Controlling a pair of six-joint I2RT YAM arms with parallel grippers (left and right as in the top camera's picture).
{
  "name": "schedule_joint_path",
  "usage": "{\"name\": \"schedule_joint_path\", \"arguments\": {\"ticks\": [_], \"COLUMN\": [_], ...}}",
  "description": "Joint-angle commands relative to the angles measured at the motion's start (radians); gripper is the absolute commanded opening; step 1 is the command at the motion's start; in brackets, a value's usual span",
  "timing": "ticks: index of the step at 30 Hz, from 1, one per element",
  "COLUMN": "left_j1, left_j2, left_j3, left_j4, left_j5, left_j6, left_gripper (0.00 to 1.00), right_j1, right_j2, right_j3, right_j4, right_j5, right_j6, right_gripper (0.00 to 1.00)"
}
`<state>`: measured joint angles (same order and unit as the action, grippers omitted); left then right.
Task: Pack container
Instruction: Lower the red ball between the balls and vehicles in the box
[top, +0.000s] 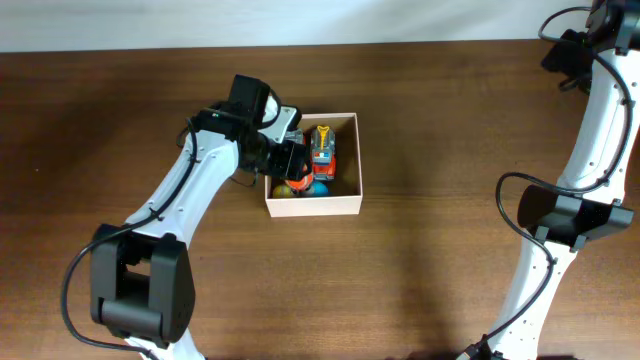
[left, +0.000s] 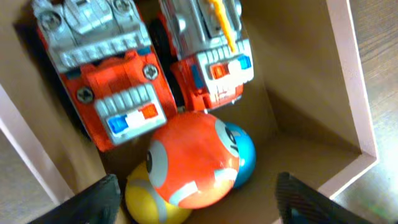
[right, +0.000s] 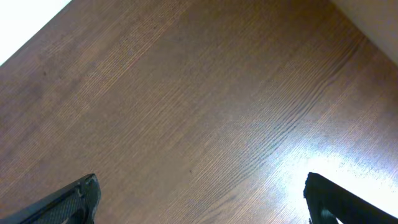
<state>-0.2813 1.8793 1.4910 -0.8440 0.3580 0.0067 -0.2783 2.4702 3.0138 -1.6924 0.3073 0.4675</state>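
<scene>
Looking down from overhead, the container (top: 312, 206) sits on the table (top: 430, 280) near its middle, a little toward the far edge, and the left gripper (top: 290, 160) is right over the container's left side, its black body covering that corner, so the left wall is mostly hidden there. From the left wrist the picture is much clearer: the fingers (left: 93, 202) are spread wide at the bottom corners of the view, only their dark tips in frame, nothing pinched between them. Below them an orange ball (left: 193, 158) lies on top of a yellow ball (left: 146, 199) and against a blue ball (left: 244, 152), both half covered, so their full shape is hard to read. Behind the balls two orange-and-silver toy trucks lie side by side, the left truck (left: 106, 81) and the right truck (left: 208, 56), both cut off at the top edge; a yellow part on the right one is blurred. The container's pale wall (left: 354, 81) runs down the right, tan floor showing beside it. Over at the table's right side the right arm (top: 600, 120) stands well apart from the container, and the right gripper (right: 208, 205) has its fingers wide apart over bare wood, only the tips showing.
</scene>
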Motion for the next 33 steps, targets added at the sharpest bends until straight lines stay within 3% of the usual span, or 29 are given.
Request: {"name": "schedule_joint_path", "arguments": {"ticks": [1, 3, 12, 33], "left_j1": [-0.001, -0.001, -0.038, -0.085], "left_j2": [0.007, 0.007, 0.009, 0.023], "left_j3": [0.017, 0.017, 0.016, 0.015], "left_j4": [0.027, 0.065, 0.102, 0.043], "left_j5": [-0.018, -0.019, -0.140, -0.224], "left_j6": [0.013, 0.013, 0.013, 0.009], "left_gripper": [0.64, 0.45, 0.31, 0.28], "right_j1": [-0.004, -0.004, -0.004, -0.004], "right_j2": [-0.029, -0.029, -0.029, -0.029], "right_j3": [0.015, 0.015, 0.015, 0.015], "right_j4": [-0.006, -0.006, -0.006, -0.006], "right_j5": [0.018, 0.018, 0.018, 0.018], "right_j6": [0.009, 0.009, 0.009, 0.009], "right_gripper": [0.99, 0.99, 0.99, 0.99]}}
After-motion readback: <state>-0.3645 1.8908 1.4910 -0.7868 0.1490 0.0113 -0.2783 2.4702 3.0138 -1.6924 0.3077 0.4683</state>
